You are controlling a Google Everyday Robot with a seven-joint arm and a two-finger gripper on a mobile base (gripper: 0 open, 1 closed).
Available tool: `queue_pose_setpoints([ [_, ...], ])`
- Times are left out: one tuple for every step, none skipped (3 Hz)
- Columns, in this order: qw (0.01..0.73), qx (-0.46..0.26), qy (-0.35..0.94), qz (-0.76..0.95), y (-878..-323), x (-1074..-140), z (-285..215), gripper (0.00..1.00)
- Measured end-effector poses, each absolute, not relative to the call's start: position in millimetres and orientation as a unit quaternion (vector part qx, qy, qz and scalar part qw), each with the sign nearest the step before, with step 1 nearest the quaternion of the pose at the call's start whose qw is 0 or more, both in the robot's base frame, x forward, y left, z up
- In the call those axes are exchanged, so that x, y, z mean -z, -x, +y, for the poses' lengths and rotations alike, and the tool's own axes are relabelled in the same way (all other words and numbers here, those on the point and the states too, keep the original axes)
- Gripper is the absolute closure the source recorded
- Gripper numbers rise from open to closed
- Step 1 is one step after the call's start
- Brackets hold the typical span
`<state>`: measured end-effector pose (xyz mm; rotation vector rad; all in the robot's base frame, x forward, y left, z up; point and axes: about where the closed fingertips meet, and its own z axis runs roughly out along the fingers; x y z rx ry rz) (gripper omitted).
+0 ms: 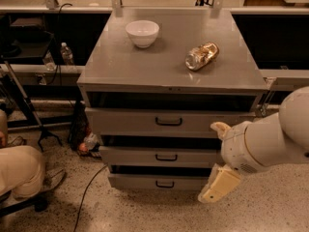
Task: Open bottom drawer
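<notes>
The grey metal cabinet (174,66) has three drawers. The bottom drawer (130,181) is the lowest, with a shallow flat front and a small black loop handle (164,183); it looks shut. My gripper (218,156) hangs in front of the cabinet's lower right side, on a white arm (275,139) that comes in from the right. Its two cream fingers (218,186) are spread apart and hold nothing. The lower finger sits just right of the bottom drawer's handle, apart from it.
A white bowl (142,33) and a crumpled gold can (202,55) lie on the cabinet top. The middle drawer (130,156) and top drawer (125,122) are above. A cable (89,192) and a person's leg (19,170) are on the floor at the left.
</notes>
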<state>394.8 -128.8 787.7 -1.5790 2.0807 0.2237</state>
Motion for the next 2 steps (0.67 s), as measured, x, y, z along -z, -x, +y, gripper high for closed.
queue_pose_setpoints([
  [0.247, -0.096, 0.597, 0.757, -397, -735, -127, 0.0],
  [0.232, -0.109, 0.612, 0.748, -404, -677, -133, 0.0],
])
